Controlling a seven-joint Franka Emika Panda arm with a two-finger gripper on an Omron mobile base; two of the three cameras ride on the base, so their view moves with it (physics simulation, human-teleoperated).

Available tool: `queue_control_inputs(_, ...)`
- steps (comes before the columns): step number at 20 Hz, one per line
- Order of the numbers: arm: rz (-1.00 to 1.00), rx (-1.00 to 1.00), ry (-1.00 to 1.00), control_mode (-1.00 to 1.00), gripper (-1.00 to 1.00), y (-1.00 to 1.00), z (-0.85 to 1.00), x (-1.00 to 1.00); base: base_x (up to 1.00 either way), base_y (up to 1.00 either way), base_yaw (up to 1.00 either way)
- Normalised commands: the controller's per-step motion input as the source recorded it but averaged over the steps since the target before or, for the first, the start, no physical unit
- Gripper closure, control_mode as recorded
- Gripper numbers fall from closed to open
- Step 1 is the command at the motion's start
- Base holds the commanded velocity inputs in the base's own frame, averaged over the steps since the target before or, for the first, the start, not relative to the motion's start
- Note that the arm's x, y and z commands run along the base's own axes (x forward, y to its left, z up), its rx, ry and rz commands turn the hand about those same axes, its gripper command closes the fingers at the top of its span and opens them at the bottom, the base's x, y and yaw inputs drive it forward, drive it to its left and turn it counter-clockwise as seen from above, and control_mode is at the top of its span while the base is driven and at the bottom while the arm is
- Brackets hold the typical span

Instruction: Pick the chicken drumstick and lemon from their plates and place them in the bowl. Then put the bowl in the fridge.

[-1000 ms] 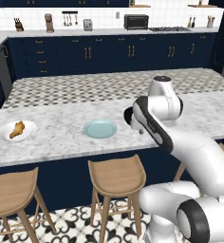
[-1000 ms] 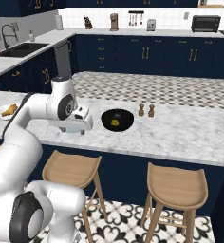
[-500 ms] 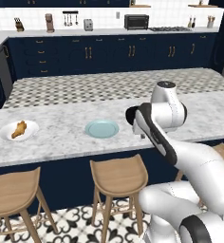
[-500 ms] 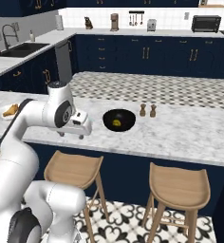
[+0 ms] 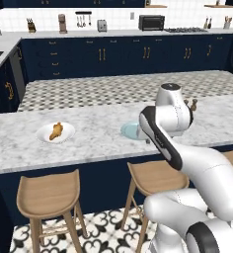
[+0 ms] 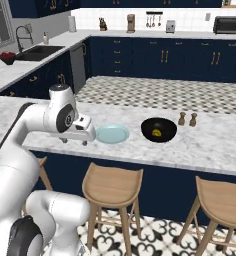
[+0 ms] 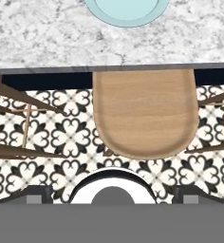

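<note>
Marble counter (image 6: pixel 200 145), lemon (image 6: pixel 157 133) in bowl (image 6: pixel 159 129)

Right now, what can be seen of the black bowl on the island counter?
The round, shallow, glossy black bowl sits upright on the white marbled counter, right of the empty pale blue plate and apart from it. A small yellow-green lemon lies inside. Two small brown shakers stand just behind it. Nothing grips it.

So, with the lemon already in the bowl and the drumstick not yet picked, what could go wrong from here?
1. The chicken drumstick lies on the white plate, far to the side of the open gripper, so a long reach may miss it.
2. The empty light blue plate lies between; a low sweep could knock it.
3. The bowl sits near the two shakers.
</note>
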Motion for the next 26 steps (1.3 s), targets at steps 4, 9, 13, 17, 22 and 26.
queue_control_inputs(4,0.0,0.0,0.0,1.0,-1.0,0.0,0.0,0.0,0.29,-0.09,0.0)
queue_control_inputs(9,0.0,0.0,0.0,1.0,-1.0,0.0,0.0,0.0,0.6,0.0,0.0)
queue_control_inputs(13,0.0,0.0,0.0,1.0,-1.0,0.0,0.0,0.0,0.31,0.0,0.0)
queue_control_inputs(17,0.0,0.0,0.0,-1.0,-1.0,0.13,0.0,0.04,0.24,0.04,0.0)
queue_control_inputs(22,0.0,-0.02,0.06,-1.0,-1.0,0.99,0.0,0.3,0.0,0.0,0.0)
queue_control_inputs(26,-0.01,0.0,0.01,-1.0,-1.0,0.99,0.0,0.36,0.0,0.0,0.0)
